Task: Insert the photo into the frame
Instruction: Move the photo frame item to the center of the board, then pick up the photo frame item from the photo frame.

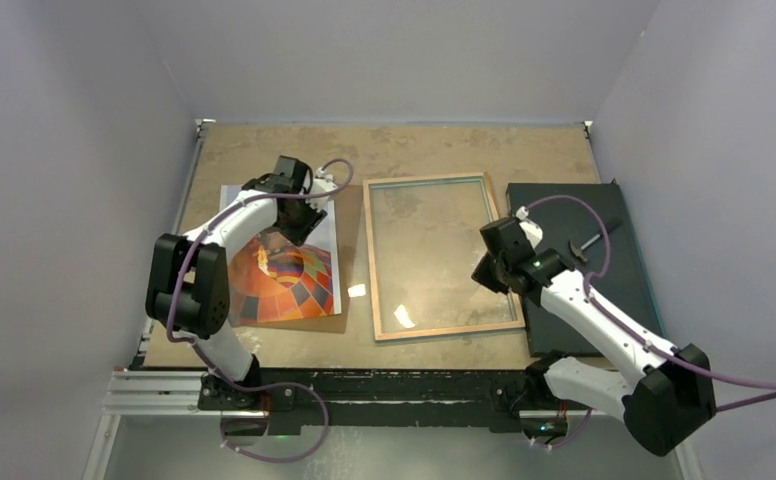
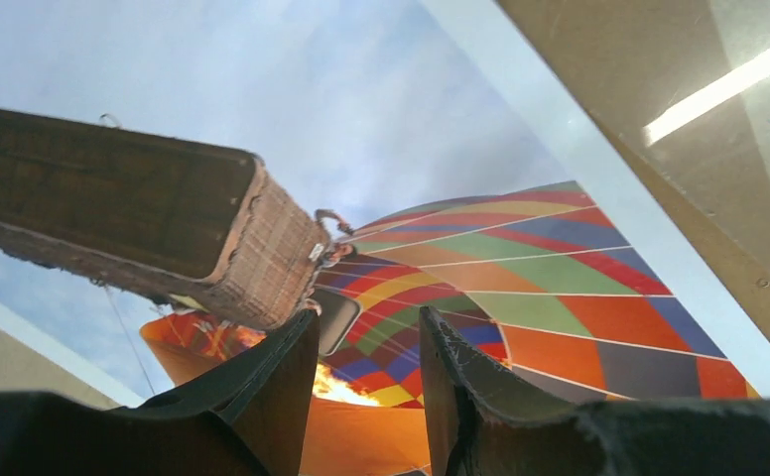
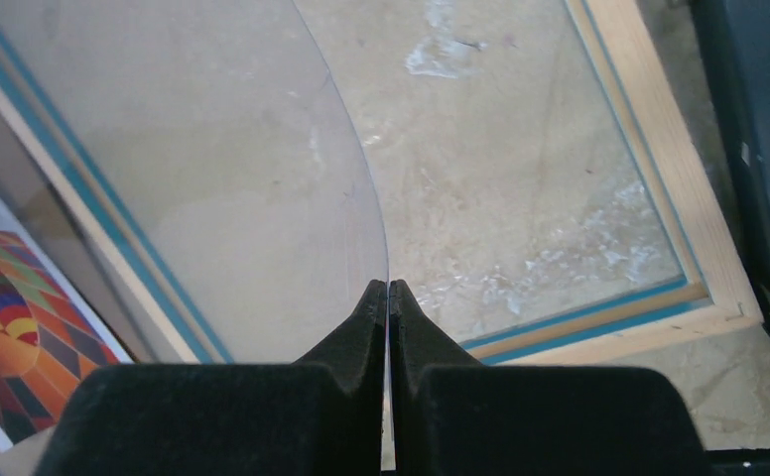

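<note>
Table (image 1: 414, 150): black board (image 1: 624, 260) beside frame (image 1: 372, 260); left fingers (image 1: 299, 225) half-open over photo (image 1: 294, 290); right fingers (image 3: 388, 297) pinching clear sheet (image 3: 212, 149).

Pale grey walls (image 1: 414, 60), worn brown tabletop (image 1: 414, 150)

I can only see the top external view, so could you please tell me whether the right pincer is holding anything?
Observer: Yes. The right pincer is shut on a thin clear sheet, whose curved edge crosses the opening of the frame.
Operator: Thank you. And the other one?
Observer: The left pincer is open just above the photo and holds nothing.
Operator: Which part of the print is in front of it?
Observer: The printed wicker basket, next to the balloon's coloured panels.
</note>
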You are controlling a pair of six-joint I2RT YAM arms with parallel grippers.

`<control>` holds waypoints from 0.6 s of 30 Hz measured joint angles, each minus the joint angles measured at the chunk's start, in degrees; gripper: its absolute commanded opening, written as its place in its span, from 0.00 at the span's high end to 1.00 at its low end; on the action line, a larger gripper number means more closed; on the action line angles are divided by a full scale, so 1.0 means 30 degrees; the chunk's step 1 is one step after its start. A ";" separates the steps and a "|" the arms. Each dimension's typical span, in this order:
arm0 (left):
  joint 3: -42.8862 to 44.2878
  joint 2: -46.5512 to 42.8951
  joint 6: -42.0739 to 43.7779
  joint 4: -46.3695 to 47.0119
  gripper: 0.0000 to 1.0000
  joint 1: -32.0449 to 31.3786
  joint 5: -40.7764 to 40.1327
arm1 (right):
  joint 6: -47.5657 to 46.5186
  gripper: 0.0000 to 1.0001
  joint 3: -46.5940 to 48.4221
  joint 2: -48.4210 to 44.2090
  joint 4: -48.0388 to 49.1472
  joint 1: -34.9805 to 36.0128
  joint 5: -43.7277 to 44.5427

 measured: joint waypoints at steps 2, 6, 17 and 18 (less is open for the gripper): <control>0.0007 0.0197 -0.0211 -0.0036 0.60 -0.0532 -0.0182 | 0.0583 1.00 -0.0918 -0.0721 -0.0036 -0.0102 0.0189; 0.0007 0.0539 -0.0379 -0.0117 0.60 -0.1253 -0.0415 | 0.1180 0.74 -0.2339 -0.0736 0.0430 -0.0175 0.0022; 0.0007 0.0838 -0.0794 0.0000 0.61 -0.2783 -0.0772 | 0.0568 0.01 -0.2572 0.0372 0.0612 -0.0182 -0.1086; 0.0007 0.0940 -0.0801 0.0007 0.61 -0.2798 -0.0780 | 0.0401 0.01 -0.2382 0.0175 0.0612 -0.0226 -0.1078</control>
